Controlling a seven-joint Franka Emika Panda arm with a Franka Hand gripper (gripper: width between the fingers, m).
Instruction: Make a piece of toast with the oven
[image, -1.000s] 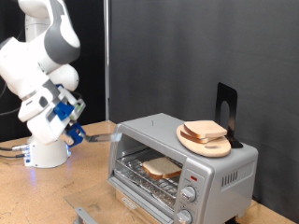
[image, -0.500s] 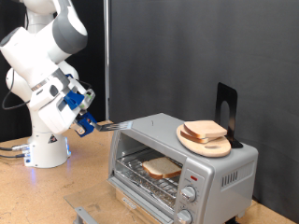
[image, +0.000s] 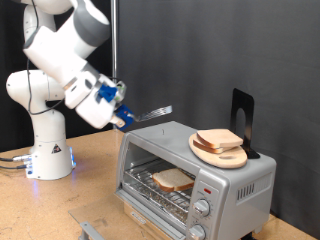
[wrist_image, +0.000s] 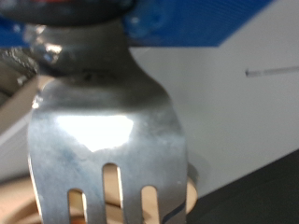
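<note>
Dark backdrop; a spatula (image: 150, 113) is gripped by the fingers (image: 122, 117) above the oven (image: 195, 170), toast (image: 173, 179) inside at 6 o'clock.

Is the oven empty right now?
No, a slice of toast lies on the rack inside the oven, behind its open front.

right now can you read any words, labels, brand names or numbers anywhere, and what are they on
No text can be read in either view.
oven: marks around its two knobs and a red light on the panel, too small to read.
robot base: a small dark mark, too blurred to read.
spatula, in the pincer: bare metal, no stamp visible.
bread on the wooden board and the piece of toast on the rack: no labels.
</note>
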